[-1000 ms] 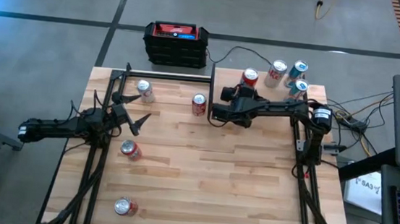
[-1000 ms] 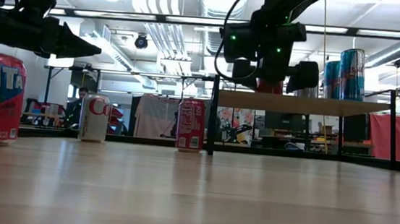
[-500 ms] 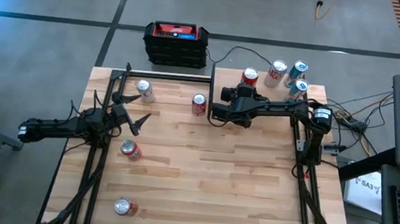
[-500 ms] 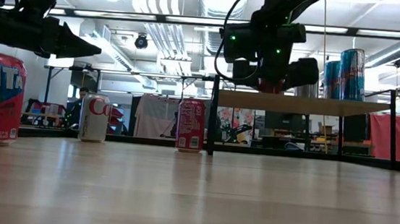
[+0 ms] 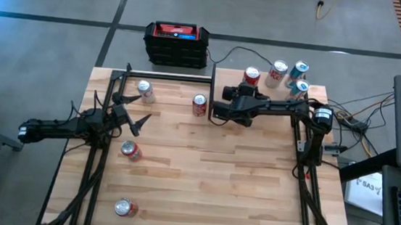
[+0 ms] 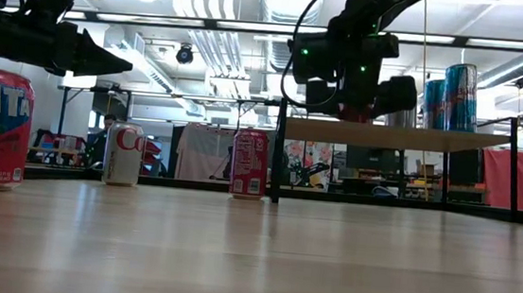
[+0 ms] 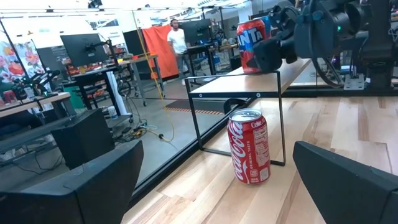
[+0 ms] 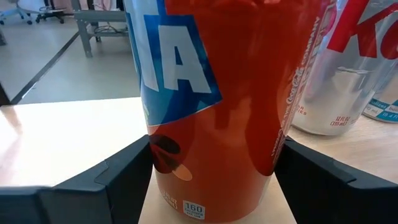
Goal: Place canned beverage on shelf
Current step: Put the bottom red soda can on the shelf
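Right end effector (image 5: 250, 85) clamps the red Fanta can (image 8: 217, 106) standing on the shelf (image 5: 312, 89), at the tabletop's (image 5: 202, 171) one o'clock; left end effector (image 5: 136, 116) hangs open at nine.

The red Fanta can (image 8: 211, 112) stands upright on the shelf (image 5: 311, 93), a pale wood board raised on thin black posts at the table's far right corner, near its left edge and seemingly resting on the board, with three more cans (image 5: 291, 75) standing further along.
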`<state>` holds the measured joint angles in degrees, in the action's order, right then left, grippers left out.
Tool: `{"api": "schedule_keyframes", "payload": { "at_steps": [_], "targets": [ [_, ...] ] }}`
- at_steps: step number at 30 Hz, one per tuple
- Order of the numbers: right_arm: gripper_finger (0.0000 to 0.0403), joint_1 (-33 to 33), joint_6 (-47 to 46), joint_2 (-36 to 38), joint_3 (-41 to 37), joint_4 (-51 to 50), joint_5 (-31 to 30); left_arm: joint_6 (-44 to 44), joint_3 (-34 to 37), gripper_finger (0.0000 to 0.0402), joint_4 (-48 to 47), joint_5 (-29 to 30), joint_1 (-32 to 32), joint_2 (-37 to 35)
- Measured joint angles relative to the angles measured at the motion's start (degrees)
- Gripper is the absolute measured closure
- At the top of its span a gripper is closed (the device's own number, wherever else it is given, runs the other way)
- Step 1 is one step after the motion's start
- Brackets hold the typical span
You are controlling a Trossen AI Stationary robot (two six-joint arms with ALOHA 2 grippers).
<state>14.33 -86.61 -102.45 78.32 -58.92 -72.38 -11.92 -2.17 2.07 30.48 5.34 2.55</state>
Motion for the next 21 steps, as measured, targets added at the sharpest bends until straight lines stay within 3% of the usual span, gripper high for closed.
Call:
{"api": "schedule_keyframes", "payload": {
  "at_steps": [21],
  "targets": [
    [0.0113,3.4,-0.1,0.1,0.0,1.0,0.0,0.0,0.0,0.0003,0.0,0.0,0.0,0.0]
  ]
}}
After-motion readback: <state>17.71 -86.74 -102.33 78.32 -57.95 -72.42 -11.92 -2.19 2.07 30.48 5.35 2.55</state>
